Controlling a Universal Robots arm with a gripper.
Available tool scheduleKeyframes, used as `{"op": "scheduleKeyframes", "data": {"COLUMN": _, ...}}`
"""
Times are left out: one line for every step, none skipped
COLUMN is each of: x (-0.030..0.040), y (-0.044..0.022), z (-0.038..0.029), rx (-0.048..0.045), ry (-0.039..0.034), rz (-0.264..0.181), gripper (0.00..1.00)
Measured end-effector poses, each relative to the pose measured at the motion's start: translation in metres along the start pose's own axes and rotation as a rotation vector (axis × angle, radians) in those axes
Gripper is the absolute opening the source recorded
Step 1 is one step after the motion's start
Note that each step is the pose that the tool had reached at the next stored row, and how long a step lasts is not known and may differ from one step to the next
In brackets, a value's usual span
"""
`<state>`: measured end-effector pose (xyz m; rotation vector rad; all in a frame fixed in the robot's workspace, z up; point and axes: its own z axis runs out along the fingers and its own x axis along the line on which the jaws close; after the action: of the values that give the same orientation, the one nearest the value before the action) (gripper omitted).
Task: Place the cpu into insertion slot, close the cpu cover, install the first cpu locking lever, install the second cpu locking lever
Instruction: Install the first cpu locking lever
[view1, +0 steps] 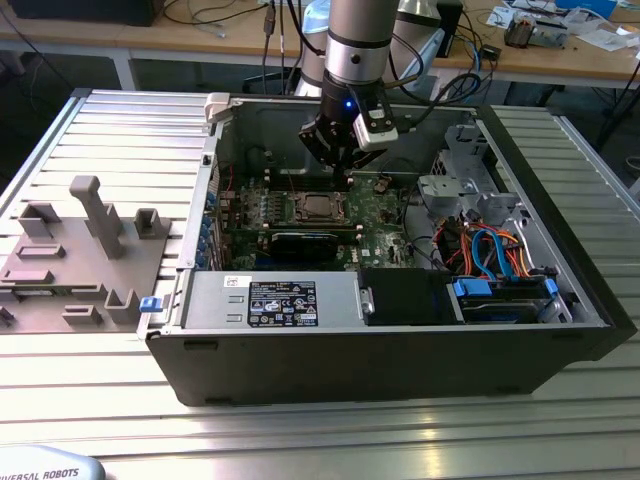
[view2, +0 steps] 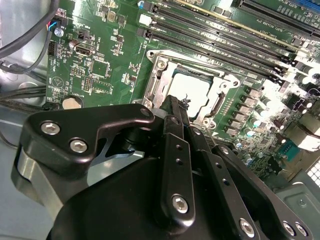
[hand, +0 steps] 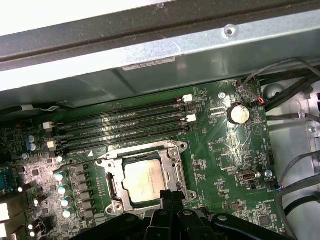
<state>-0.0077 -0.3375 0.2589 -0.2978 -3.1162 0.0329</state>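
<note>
The cpu (hand: 144, 180) lies flat in the insertion slot (hand: 111, 205) on the green board, its silvery top showing through the window of the cpu cover (hand: 176, 167), which lies down around it. In the second wrist view the cpu (view2: 194, 90) sits just past my fingertips, with the cover (view2: 218, 104) framing it. My gripper (view2: 177, 104) is shut with nothing seen between the fingers, its tip at the socket's edge. From outside, the gripper (view1: 340, 170) hangs right above the far edge of the socket (view1: 318, 208). A thin wire lever (hand: 75, 162) juts out beside the socket.
Long black memory slots (hand: 120, 131) run beside the socket, and a coin battery (hand: 238, 113) sits nearby. The case walls (view1: 215, 170) enclose the board. Cables (view1: 490, 250) and drive bays fill the exterior view's right. A grey fixture (view1: 95, 245) stands on the table.
</note>
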Motion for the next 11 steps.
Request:
{"op": "scheduleKeyframes", "data": {"x": 0.0000, "y": 0.0000, "z": 0.0000, "rx": 0.0000, "ry": 0.0000, "rz": -0.001, "gripper": 0.11}}
{"op": "scheduleKeyframes", "data": {"x": 0.0000, "y": 0.0000, "z": 0.0000, "rx": 0.0000, "ry": -0.0001, "rz": -0.001, "gripper": 0.11}}
{"op": "scheduleKeyframes", "data": {"x": 0.0000, "y": 0.0000, "z": 0.0000, "rx": 0.0000, "ry": -0.0001, "rz": -0.002, "gripper": 0.11}}
{"op": "scheduleKeyframes", "data": {"x": 0.0000, "y": 0.0000, "z": 0.0000, "rx": 0.0000, "ry": -0.0001, "rz": -0.003, "gripper": 0.11}}
{"op": "scheduleKeyframes", "data": {"x": 0.0000, "y": 0.0000, "z": 0.0000, "rx": 0.0001, "ry": -0.0001, "rz": -0.003, "gripper": 0.11}}
{"op": "scheduleKeyframes", "data": {"x": 0.0000, "y": 0.0000, "z": 0.0000, "rx": 0.0001, "ry": -0.0002, "rz": -0.004, "gripper": 0.11}}
{"op": "scheduleKeyframes", "data": {"x": 0.0000, "y": 0.0000, "z": 0.0000, "rx": 0.0001, "ry": -0.0002, "rz": -0.005, "gripper": 0.11}}
{"op": "scheduleKeyframes", "data": {"x": 0.0000, "y": 0.0000, "z": 0.0000, "rx": 0.0000, "ry": -0.0002, "rz": -0.005, "gripper": 0.11}}
{"op": "scheduleKeyframes", "data": {"x": 0.0000, "y": 0.0000, "z": 0.0000, "rx": 0.0001, "ry": -0.0002, "rz": -0.007, "gripper": 0.11}}
{"op": "scheduleKeyframes", "data": {"x": 0.0000, "y": 0.0000, "z": 0.0000, "rx": 0.0001, "ry": -0.0002, "rz": -0.008, "gripper": 0.11}}
{"op": "scheduleKeyframes", "data": {"x": 0.0000, "y": 0.0000, "z": 0.0000, "rx": 0.0001, "ry": -0.0002, "rz": -0.008, "gripper": 0.11}}
